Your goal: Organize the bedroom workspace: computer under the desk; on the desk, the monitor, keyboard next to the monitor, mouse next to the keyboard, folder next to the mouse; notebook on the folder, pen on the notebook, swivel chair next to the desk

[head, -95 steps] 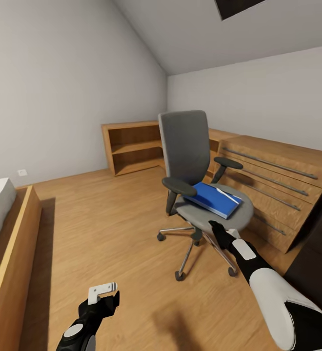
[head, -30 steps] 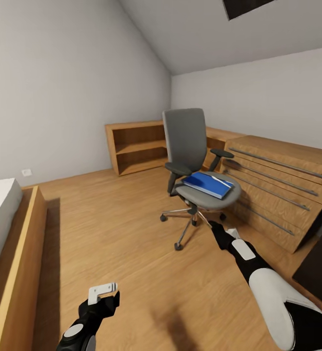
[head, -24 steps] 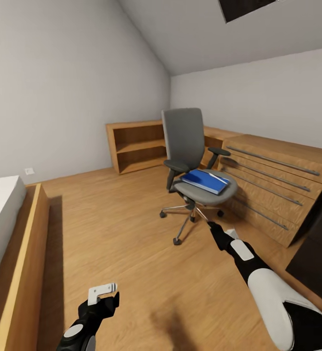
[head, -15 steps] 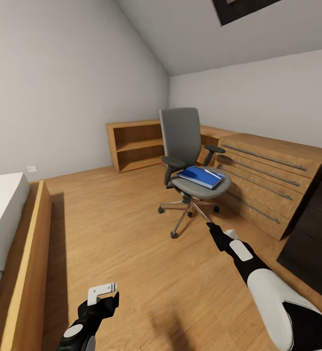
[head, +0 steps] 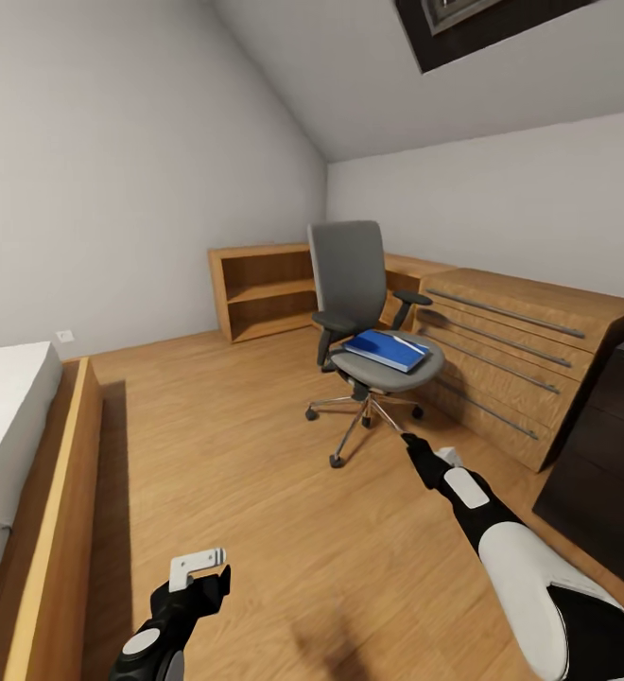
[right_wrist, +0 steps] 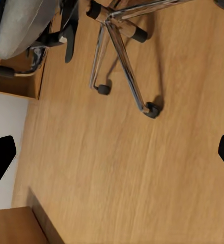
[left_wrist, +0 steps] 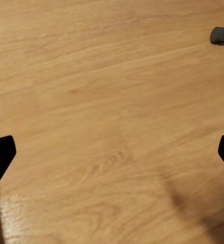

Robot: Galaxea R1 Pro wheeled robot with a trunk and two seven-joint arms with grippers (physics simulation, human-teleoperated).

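The grey swivel chair (head: 353, 274) stands on the wood floor in mid-room, close to a light-wood drawer cabinet. The blue folder (head: 386, 349) lies flat on its seat, and a thin whitish stick that looks like the pen (head: 407, 341) rests on the folder. My right gripper (head: 416, 452) hangs open above the floor, a short way in front of the chair's chrome base (right_wrist: 119, 46). My left gripper (head: 201, 573) is low at the near left, open over bare planks (left_wrist: 112, 127). Both wrist views show the fingertips wide apart with nothing between them.
A bed in a wooden frame (head: 61, 492) runs along the left. An open wooden shelf (head: 265, 288) sits at the back wall. The light-wood drawer cabinet (head: 520, 345) and a dark drawer unit (head: 605, 445) line the right. A chair castor (left_wrist: 219, 34) shows in the left wrist view.
The whole head view has pulled back and turned, so the chair looks smaller and farther off, and more of the dark drawer unit has come into sight. Both arms hold the same pose.
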